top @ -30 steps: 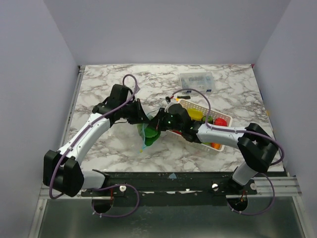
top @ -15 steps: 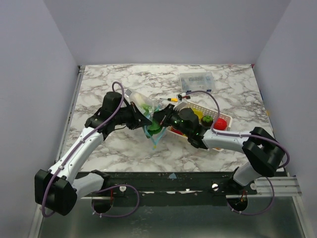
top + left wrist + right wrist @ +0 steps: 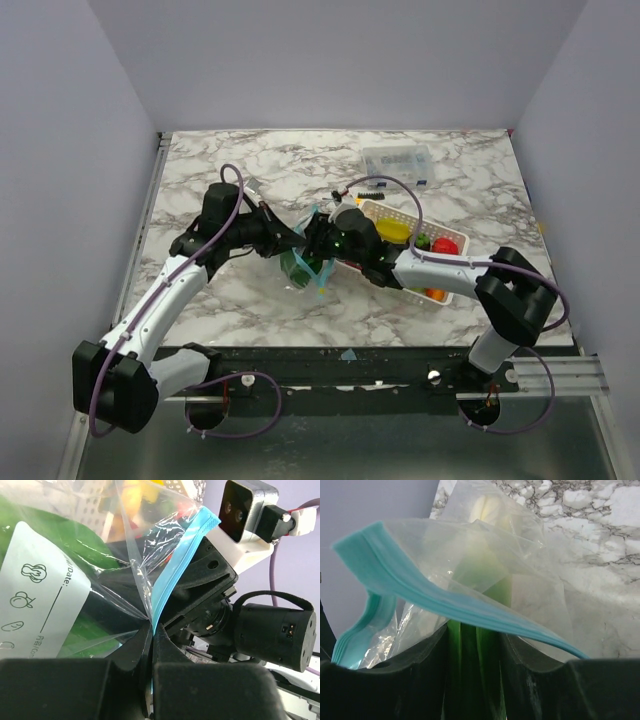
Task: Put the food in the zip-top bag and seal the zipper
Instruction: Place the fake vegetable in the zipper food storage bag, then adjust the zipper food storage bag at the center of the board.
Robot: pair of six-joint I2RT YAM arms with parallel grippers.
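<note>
The clear floppy plastic zip-top bag [image 3: 300, 268] was see-through. Its thin zipper strip [image 3: 176, 562] was light blue, and looked nearer teal in the right wrist view. A white rectangular label [image 3: 42, 597] on the bag bore black outline fruit icons and black lettering. The long toy leek [image 3: 474, 650] ran from cream-white at one end to bright green. The flat marble-pattern table [image 3: 200, 180] was white with grey veins. The white slotted rectangular basket [image 3: 400, 212] held a yellow toy piece [image 3: 395, 230], a red toy piece [image 3: 446, 246] and an orange toy piece [image 3: 436, 294]. The jointed left arm [image 3: 170, 285] and jointed right arm [image 3: 440, 272] were white and black, and carried thin purple cables [image 3: 236, 190].
</note>
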